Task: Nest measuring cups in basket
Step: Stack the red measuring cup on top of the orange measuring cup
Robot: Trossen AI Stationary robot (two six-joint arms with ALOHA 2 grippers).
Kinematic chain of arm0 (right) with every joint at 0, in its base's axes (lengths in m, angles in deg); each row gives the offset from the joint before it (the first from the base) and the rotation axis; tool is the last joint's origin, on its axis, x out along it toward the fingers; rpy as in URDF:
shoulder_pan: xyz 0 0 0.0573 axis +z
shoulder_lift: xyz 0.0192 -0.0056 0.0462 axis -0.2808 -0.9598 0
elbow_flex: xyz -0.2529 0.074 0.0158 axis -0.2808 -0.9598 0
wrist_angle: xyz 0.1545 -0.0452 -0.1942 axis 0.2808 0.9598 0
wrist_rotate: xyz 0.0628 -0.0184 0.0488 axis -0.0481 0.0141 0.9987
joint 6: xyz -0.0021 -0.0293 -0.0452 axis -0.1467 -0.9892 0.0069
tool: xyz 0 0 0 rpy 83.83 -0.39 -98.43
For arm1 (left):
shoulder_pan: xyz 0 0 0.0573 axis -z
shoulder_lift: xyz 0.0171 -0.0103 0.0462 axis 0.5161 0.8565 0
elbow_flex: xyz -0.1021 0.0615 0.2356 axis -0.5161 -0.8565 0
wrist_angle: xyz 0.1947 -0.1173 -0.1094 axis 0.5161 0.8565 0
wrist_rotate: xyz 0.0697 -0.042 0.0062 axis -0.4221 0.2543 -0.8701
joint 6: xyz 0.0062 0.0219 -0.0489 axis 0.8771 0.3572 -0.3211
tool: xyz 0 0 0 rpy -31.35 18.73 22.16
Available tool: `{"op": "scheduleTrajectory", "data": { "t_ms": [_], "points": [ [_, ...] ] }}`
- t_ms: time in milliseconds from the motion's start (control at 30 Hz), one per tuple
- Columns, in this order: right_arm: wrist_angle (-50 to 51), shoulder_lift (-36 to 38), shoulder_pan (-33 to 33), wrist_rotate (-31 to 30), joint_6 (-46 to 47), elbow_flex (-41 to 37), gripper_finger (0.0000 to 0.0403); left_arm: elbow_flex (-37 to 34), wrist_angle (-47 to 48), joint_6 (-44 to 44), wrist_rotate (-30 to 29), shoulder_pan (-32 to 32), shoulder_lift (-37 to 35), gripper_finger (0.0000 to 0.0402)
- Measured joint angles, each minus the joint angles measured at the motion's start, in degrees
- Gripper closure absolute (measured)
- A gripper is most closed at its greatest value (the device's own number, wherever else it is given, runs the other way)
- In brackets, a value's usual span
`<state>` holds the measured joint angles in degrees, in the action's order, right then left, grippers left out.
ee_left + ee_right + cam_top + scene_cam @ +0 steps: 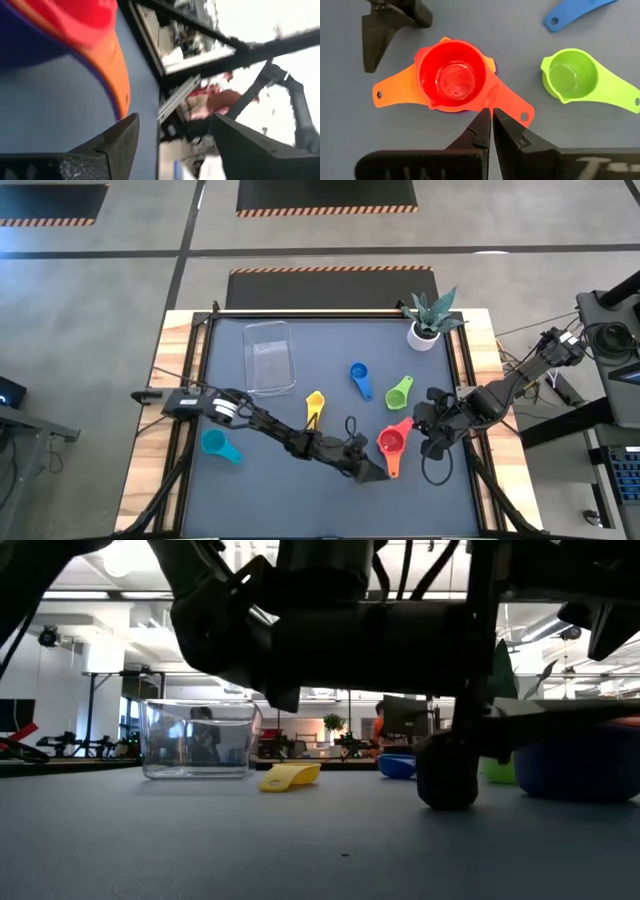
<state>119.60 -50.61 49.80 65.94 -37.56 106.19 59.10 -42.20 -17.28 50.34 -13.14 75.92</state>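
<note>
Red cup (pixel 452 75) nested on orange cup (pixel 395 92), at 5 o'clock from empty basket (pixel 270 356). Left gripper (pixel 375 471) released beside stack. Right gripper (pixel 490 125) clenched, empty, above red handle.

Left end effector (pixel 376 473) fingers spread; right end effector (pixel 432 448) fingers pressed together.

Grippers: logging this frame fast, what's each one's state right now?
Left gripper: open, empty, beside the nested red cup.
Right gripper: closed, empty, just above that stack.
</note>
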Motion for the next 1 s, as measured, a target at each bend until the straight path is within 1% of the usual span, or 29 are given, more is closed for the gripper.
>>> {"op": "scheduleTrajectory", "data": {
  "t_ms": [133, 233, 400, 500, 633, 700, 833, 1000],
  "points": [
    [-0.1, 0.0, 0.1, 0.6, -1.1, 0.0, 0.0394, 0.2, -0.5, -1.6, -3.4, 0.1, 0.9, 0.0183],
    [-0.2, 0.0, 0.1, 0.6, -2.4, 0.0, 0.0394, 0.4, 1.6, -2.9, -6.0, 0.2, 0.8, 0.0189],
    [-0.2, -0.1, 0.1, 0.6, -3.4, 0.0, 0.0394, 0.4, 3.6, -7.5, -7.1, 0.1, 0.6, 0.0197],
    [-0.2, -0.1, 0.1, 0.7, -3.6, 0.0, 0.0394, 0.4, 5.2, -9.5, -6.4, 0.2, 0.0, 0.0203],
    [-0.2, -0.1, 0.1, 1.0, -3.6, 0.0, 0.0394, 0.3, 10.4, -12.2, -4.3, 0.7, -1.4, 0.0209],
    [-0.2, -0.1, 0.1, 1.2, -3.7, 0.0, 0.0394, 0.2, 11.8, -14.0, -4.2, 1.0, -1.7, 0.0209],
    [-0.2, 0.0, 0.1, 1.3, -4.0, 0.0, 0.0394, 0.1, 11.4, -15.2, -1.9, 0.6, -1.8, 0.0209],
    [-0.2, -0.1, 0.1, 1.6, -4.8, 0.0, 0.0394, 0.1, 12.9, -19.2, -1.9, 0.3, -1.8, 0.0209]
  ]
}}
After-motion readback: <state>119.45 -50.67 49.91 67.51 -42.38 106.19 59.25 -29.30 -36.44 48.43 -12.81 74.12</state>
